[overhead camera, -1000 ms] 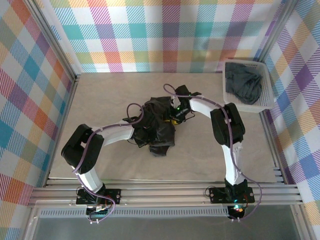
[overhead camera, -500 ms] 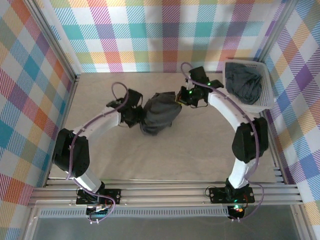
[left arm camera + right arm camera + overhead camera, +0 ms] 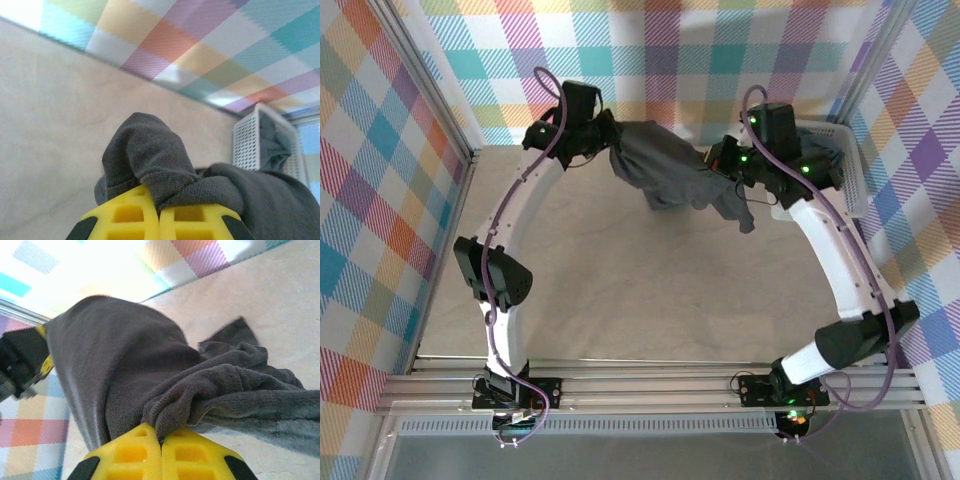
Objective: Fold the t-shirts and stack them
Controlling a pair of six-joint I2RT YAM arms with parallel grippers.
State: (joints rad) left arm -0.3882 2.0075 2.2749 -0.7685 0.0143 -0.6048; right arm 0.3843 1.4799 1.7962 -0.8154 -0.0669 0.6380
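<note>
You're looking at a robot test cell in a lab, not a home or a shop. The beige table (image 3: pixel 620 300) is boxed in by aluminium frame posts (image 3: pixel 428 85) hung with bright plaid cloth walls (image 3: pixel 650 60) on its left, far and right sides. Slotted metal rails (image 3: pixel 650 388) run along its near edge, and two white arms, left (image 3: pixel 510 210) and right (image 3: pixel 835 255), are bolted there. A white lattice basket (image 3: pixel 245 142) sits at the far right corner.
</note>
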